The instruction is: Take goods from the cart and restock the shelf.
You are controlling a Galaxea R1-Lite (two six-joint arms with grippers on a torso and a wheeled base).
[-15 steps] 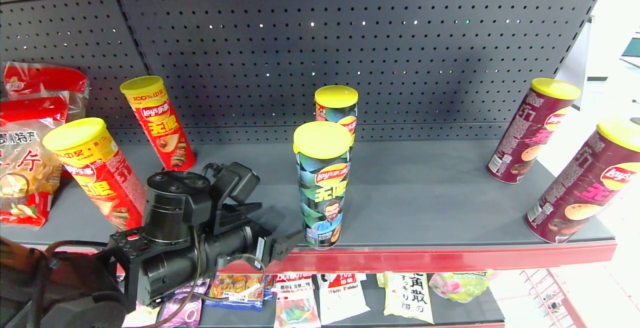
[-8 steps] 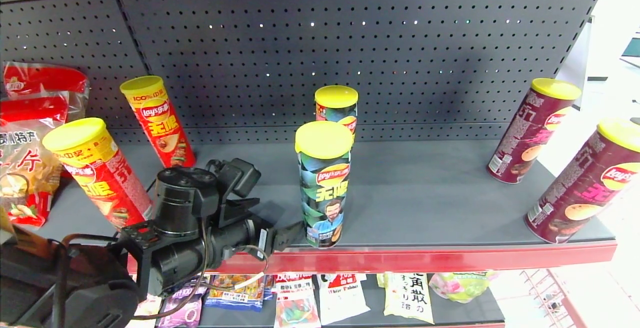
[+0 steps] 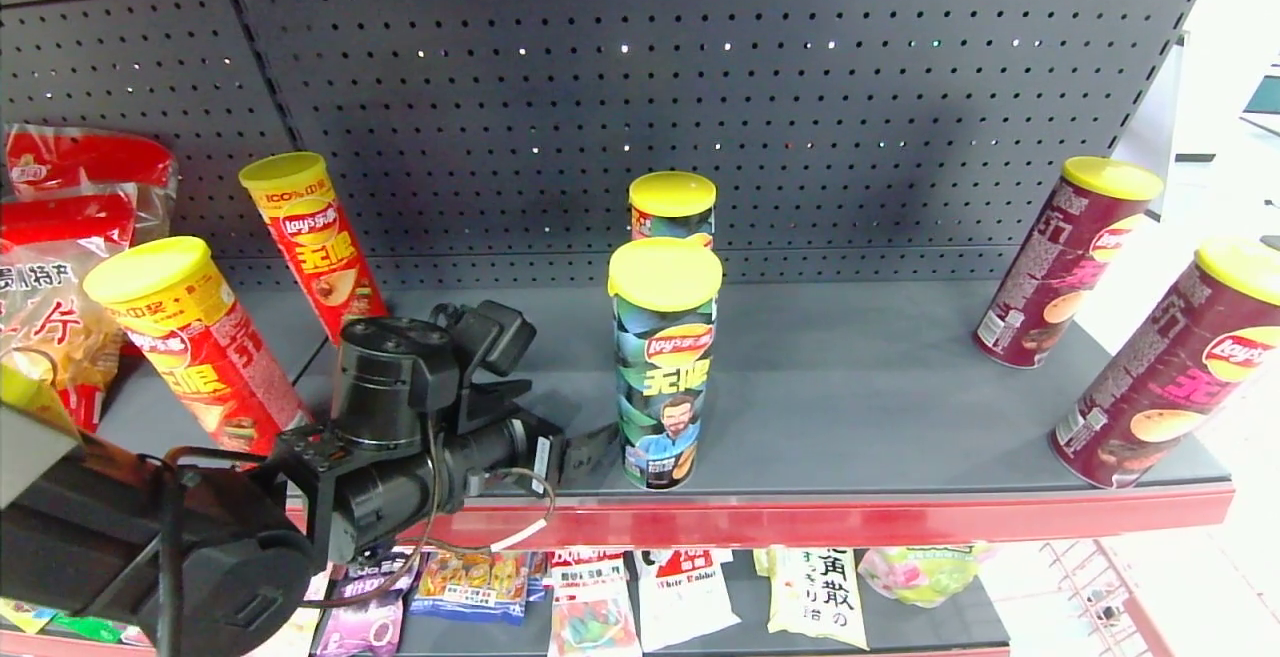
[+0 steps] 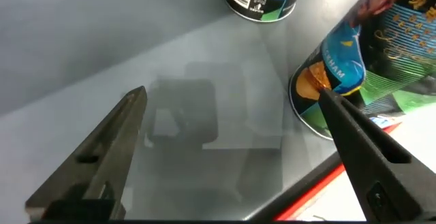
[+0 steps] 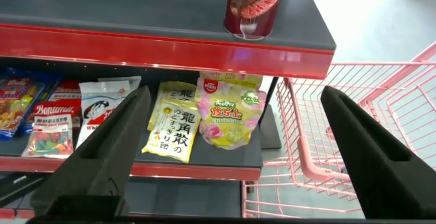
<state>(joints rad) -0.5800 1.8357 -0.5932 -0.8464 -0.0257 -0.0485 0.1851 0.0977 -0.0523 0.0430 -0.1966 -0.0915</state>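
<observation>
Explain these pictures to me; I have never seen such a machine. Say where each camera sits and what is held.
This is a two-armed robot at a store shelf. The wide picture comes from a camera on its head; the other two from wrist cameras, looking out between two black fingers. The left gripper is open beside the front green can, holding nothing. The right gripper, open and empty too, hangs near a pink cart. Red cans and maroon cans stand on the shelf.
</observation>
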